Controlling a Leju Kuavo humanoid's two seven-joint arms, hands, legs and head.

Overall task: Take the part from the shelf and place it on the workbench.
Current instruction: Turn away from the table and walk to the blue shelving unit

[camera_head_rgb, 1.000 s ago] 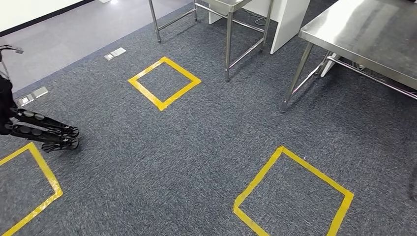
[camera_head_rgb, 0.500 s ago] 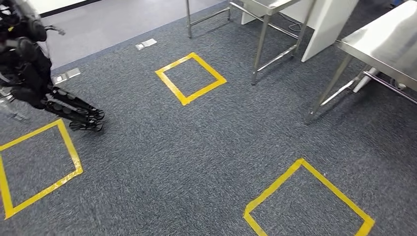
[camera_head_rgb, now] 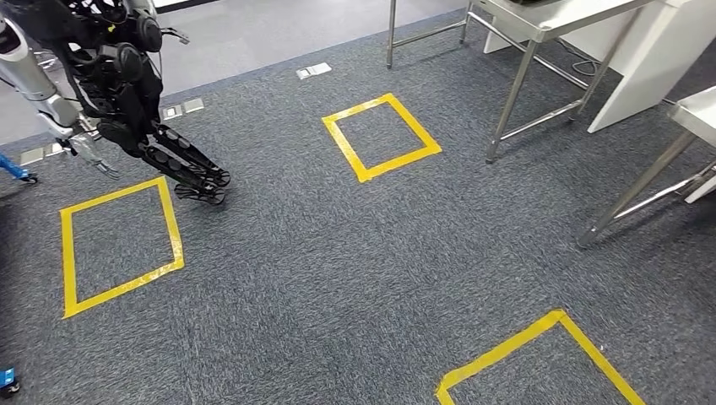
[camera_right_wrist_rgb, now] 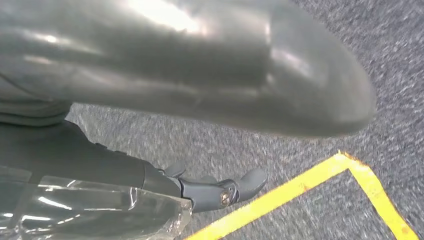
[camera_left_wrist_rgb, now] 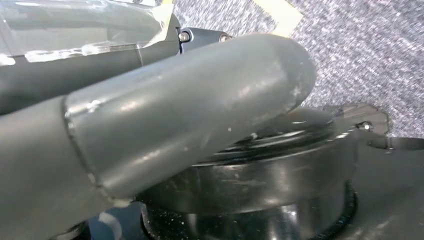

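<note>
Looking down on grey carpet [camera_head_rgb: 338,278], with the corner of a yellow tape square [camera_head_rgb: 523,354] nearest on the right. Farther left, a second taped square [camera_head_rgb: 118,245] on the carpet.

Just beyond that square's far right corner, at the left of the scene: another robot [camera_head_rgb: 160,152], black legs [camera_head_rgb: 198,181] stretched down to the carpet. Left hand holding nothing; from the wrist camera, thick grey thumb [camera_left_wrist_rgb: 190,115] laid right across the view. Hanging clear of the floor, well apart from the tables.

Right hand [camera_right_wrist_rgb: 215,192] hanging over carpet beside a line of yellow tape [camera_right_wrist_rgb: 300,192]; holding nothing, thumb and dark fingers spread apart.

Farther off, near the middle, a third taped square [camera_head_rgb: 382,135]. Beyond it to the right, steel table legs [camera_head_rgb: 515,93] and a white panel [camera_head_rgb: 633,76]. Farthest back, a metal floor socket [camera_head_rgb: 317,71] at the carpet's edge.
</note>
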